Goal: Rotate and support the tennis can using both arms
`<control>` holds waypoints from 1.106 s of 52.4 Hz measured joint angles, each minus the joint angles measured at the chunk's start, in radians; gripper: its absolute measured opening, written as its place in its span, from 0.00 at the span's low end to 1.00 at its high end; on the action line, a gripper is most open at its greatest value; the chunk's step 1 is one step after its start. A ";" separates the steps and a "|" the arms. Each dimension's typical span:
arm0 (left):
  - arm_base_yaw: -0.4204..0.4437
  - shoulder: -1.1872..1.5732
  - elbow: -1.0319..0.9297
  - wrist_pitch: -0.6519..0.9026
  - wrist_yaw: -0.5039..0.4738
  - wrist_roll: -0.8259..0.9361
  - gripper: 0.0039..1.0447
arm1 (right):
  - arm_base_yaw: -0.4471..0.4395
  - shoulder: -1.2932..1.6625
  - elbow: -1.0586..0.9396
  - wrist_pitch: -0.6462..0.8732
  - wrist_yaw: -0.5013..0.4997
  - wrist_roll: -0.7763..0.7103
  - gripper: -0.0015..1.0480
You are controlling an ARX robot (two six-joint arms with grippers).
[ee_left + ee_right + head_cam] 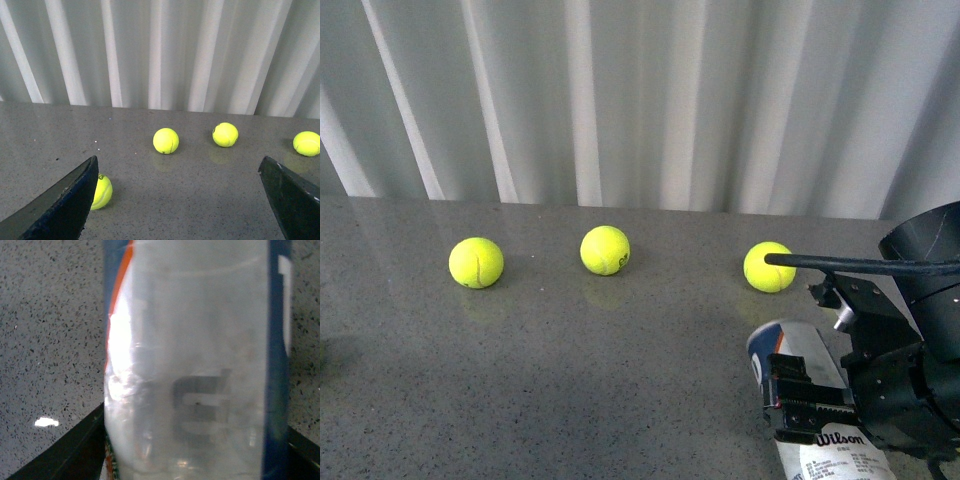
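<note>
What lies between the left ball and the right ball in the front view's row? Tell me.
A third tennis ball lies between the left ball and the right ball, bare table either side; the front view shows this.

The right arm (910, 370) is reaching in low from the right, and its claw (798, 395) is clamping the can (807, 345), one jaw pressing on each side. The left claw (178, 164) is hanging with its jaws spread wide, holding nothing.

Clear Wilson-labelled tennis can (808, 350), flat
</note>
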 joint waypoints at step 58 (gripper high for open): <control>0.000 0.000 0.000 0.000 0.000 0.000 0.94 | 0.259 0.267 0.548 -0.199 -0.121 -1.398 0.11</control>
